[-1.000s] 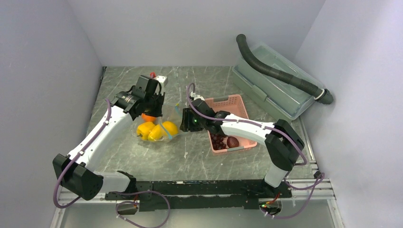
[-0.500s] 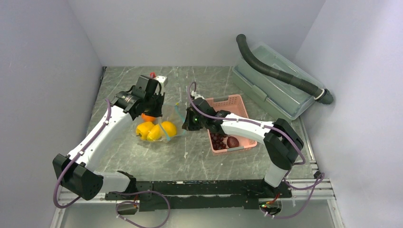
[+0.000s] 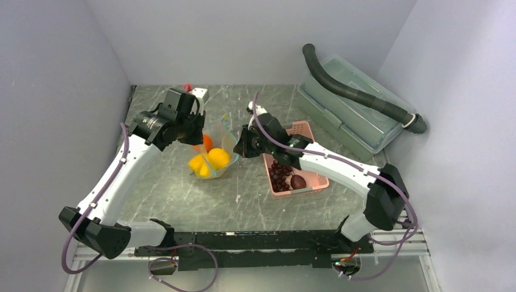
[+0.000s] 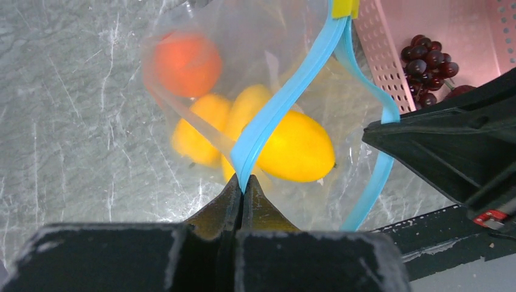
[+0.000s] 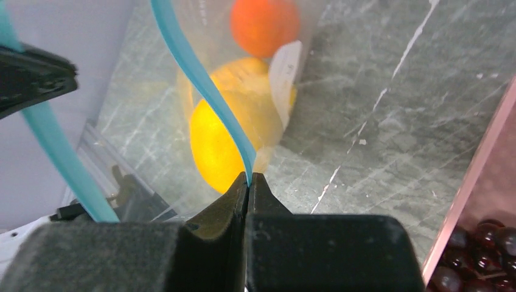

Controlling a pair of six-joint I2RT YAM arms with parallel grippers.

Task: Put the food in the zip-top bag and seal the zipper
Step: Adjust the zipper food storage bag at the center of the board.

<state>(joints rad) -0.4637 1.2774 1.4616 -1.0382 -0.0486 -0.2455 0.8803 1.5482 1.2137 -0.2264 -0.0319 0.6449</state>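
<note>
The clear zip-top bag (image 3: 224,146) hangs between my two grippers with its mouth pulled open. Inside lie an orange (image 4: 185,64) and yellow fruits (image 4: 295,146). My left gripper (image 4: 242,185) is shut on one side of the blue-teal zipper strip (image 4: 286,91). My right gripper (image 5: 248,179) is shut on the other side of the strip (image 5: 201,85). A small yellow piece (image 4: 345,7) sits on the strip's far end. Dark purple grapes (image 3: 280,173) and a reddish-brown round fruit (image 3: 298,181) lie in the pink basket (image 3: 301,131).
The pink basket stands right of the bag, close under the right arm. A large clear lidded box (image 3: 347,112) with a dark ribbed hose (image 3: 359,94) across it stands at the back right. Walls close in the left, back and right.
Both grippers have risen, lifting the bag by its strip and opening its mouth. The fruit has slid together in the bag's bottom. The left arm has risen a little.
</note>
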